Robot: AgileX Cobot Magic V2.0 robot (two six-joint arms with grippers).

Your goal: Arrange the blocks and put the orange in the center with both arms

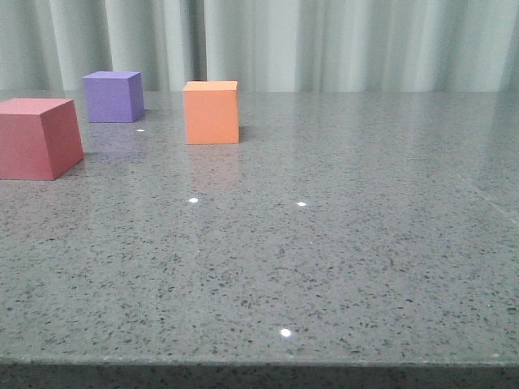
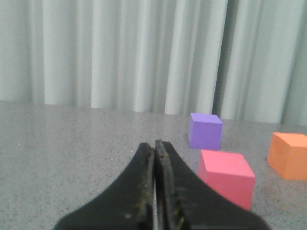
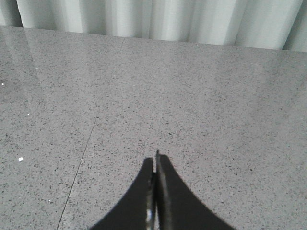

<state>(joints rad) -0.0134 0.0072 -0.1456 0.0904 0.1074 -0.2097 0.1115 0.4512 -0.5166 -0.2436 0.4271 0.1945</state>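
Both sets of jaws are pressed fully together, nothing held. Ahead of the left gripper (image 2: 155, 143) the pink block (image 2: 225, 176) is found nearest, the purple block (image 2: 205, 130) behind it, the orange block (image 2: 289, 155) further off to the side. Only bare table (image 3: 192, 96) is seen ahead of the right gripper (image 3: 156, 160). If the orange is reached for without the jaws being opened, it'd probably just get shoved, or the pink one clipped.

Three cubes stand on the tabletop (image 1: 340, 267): one pinkish-red cube (image 1: 36, 138), one purple cube (image 1: 113, 96) and one orange cube (image 1: 211, 112). Two black hands show in the wrist views, the left hand (image 2: 154, 146) and the right hand (image 3: 155, 160).
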